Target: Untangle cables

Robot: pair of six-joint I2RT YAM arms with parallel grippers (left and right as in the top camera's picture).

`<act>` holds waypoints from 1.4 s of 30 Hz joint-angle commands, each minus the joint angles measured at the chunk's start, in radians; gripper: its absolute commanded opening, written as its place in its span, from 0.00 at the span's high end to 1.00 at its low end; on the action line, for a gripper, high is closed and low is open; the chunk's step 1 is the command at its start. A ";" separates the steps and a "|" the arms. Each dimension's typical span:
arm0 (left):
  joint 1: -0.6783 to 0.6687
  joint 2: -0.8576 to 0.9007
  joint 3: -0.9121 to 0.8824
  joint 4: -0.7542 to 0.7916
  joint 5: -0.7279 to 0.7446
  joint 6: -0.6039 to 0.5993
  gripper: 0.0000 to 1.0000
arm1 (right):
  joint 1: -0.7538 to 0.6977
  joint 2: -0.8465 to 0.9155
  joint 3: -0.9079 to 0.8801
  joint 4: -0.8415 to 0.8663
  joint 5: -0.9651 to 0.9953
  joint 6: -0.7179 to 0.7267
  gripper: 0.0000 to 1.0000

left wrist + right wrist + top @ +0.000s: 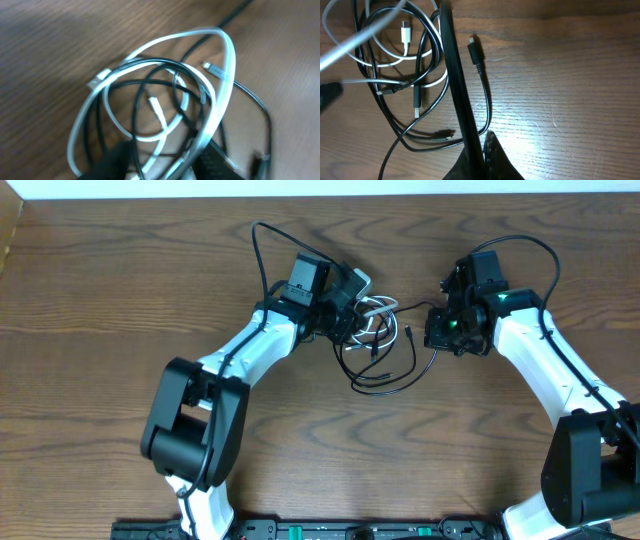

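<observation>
1. The cables [375,330] lie knotted mid-table [120,280], between both arms.
2. The left gripper [348,320] sits over the knot and is the nearer; its grasp cannot be told.
3. The right gripper [432,332] is clenched on a black cable [457,85] that runs left into the knot.

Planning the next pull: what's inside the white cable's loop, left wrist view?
Black cables cross inside the white cable loop, along with a white plug end, with the wooden table behind them. The loop's bottom is hidden by the blurred left gripper, so crossings there can't be seen.
</observation>
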 commanded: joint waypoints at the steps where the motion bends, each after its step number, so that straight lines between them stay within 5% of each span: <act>1: 0.002 0.029 0.013 0.023 -0.060 0.024 0.77 | 0.005 -0.005 0.004 0.001 0.004 -0.016 0.99; 4: 0.005 0.023 0.013 0.022 -0.089 0.021 0.92 | 0.005 -0.005 0.004 0.001 0.004 -0.016 0.99; 10: 0.044 -0.077 0.013 -0.054 -0.103 -0.071 0.93 | 0.005 -0.005 0.004 0.001 0.021 -0.016 0.99; 14: 0.146 -0.338 0.013 -0.229 -0.072 -0.220 0.93 | 0.005 -0.005 0.004 0.005 0.043 -0.016 0.99; 28: 0.345 -0.806 0.013 -0.369 -0.040 -0.372 0.93 | 0.005 0.038 0.000 0.004 0.095 -0.016 0.99; 42: 0.671 -0.861 0.060 -0.332 0.507 -0.542 0.93 | -0.042 0.164 0.000 0.024 0.098 -0.016 0.98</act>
